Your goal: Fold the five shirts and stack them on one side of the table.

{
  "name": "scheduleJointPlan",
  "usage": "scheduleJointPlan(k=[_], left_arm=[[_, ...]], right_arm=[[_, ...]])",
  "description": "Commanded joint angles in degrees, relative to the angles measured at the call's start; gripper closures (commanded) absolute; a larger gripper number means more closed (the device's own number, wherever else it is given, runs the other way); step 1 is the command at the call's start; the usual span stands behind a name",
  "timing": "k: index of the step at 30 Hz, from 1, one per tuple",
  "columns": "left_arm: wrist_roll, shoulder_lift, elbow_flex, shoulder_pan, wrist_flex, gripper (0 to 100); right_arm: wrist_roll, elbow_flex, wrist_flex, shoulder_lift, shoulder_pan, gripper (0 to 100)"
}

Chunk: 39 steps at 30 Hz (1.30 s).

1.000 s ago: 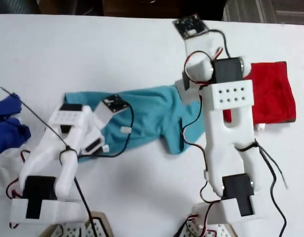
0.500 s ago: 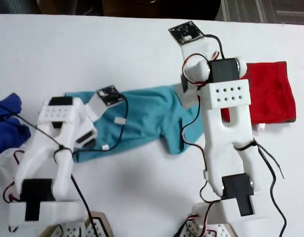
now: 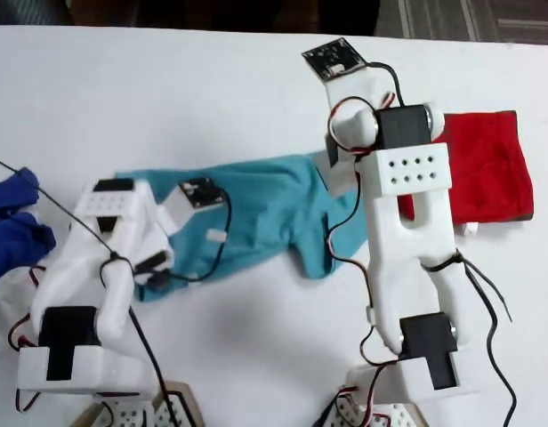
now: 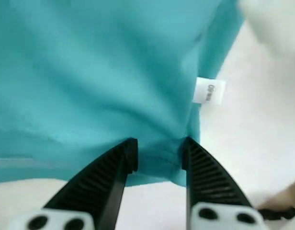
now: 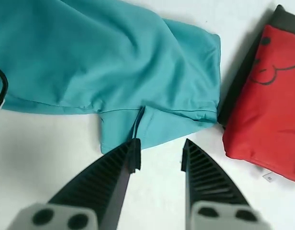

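Four shirts are seen from above on the table [image 3: 167, 80]. A teal shirt [image 3: 265, 209] is spread in the middle. A red shirt [image 3: 492, 169] is already folded at the right side. A blue shirt [image 3: 12, 227] is bunched at the left edge, with a white one by it. The left arm [image 3: 78, 276] is set over the teal shirt's left end, and the right arm [image 3: 407, 205] over its right end.

From the left wrist, the left gripper [image 4: 159, 153] is seen partly open. Nothing is held yet, but the teal hem lies between its tips. A white tag [image 4: 209, 91] is sewn close by.

From the right wrist, the right gripper [image 5: 159, 151] is seen open with nothing held. It is just off the teal shirt's edge, with the red shirt beside it.

It looks as if the teal shirt is about to be folded. Next, both ends likely need to be pinched, and one side laid over the other.
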Motion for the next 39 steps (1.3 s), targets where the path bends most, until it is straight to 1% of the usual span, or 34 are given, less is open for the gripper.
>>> scheduleJointPlan(k=[1,7,11,13,17,19,21,23,26,31,32,34,36,38,39], left_arm=[[-0.62,-0.44,1.54,1.14,0.88,82],[-0.53,-0.53,2.07,1.49,1.32,82],[-0.70,-0.97,1.01,1.67,4.22,82],[-0.62,-3.43,1.01,1.58,5.10,82],[-0.97,-12.40,2.42,1.58,6.95,82],[-1.05,-15.82,4.53,1.49,5.63,82],[-1.32,-17.23,7.96,1.23,2.11,82],[-3.16,-16.97,11.38,1.14,-1.85,82],[-3.78,-14.95,14.11,1.14,-6.33,82],[-3.78,-6.59,13.85,1.14,-11.08,82],[-3.69,-5.10,13.05,1.14,-11.34,82],[-3.69,-3.34,10.42,1.05,-9.41,82],[-3.69,-3.34,8.66,1.14,-7.03,86],[-3.69,-4.92,7.52,1.14,-5.10,97],[-2.99,-6.15,7.16,1.14,-4.31,98]], right_arm=[[0.53,-1.05,0.92,-3.21,0.48,85.3],[0.53,-1.05,0.66,-3.21,0.48,85.3],[0.53,-1.05,0.66,-3.21,0.48,85.3],[0.53,-1.05,0.66,-3.21,0.48,85.3],[0.62,-1.05,0.66,-3.21,0.48,85.3],[0.62,-1.05,0.66,-3.21,0.48,85.3],[0.62,-1.05,0.66,-3.21,0.48,85.3],[0.62,-1.05,0.66,-3.21,0.48,85.3],[0.62,-1.05,0.66,-3.21,0.48,85.3],[0.62,-1.05,0.75,-3.21,0.48,85.3],[0.62,-1.05,0.84,-3.21,0.48,85.3],[0.62,-1.05,0.84,-3.21,0.48,85.3],[0.62,-1.05,0.84,-3.21,0.48,85.3],[0.62,-1.05,0.84,-3.21,0.48,85.3],[0.62,-1.05,0.84,-3.21,0.48,85.3]])
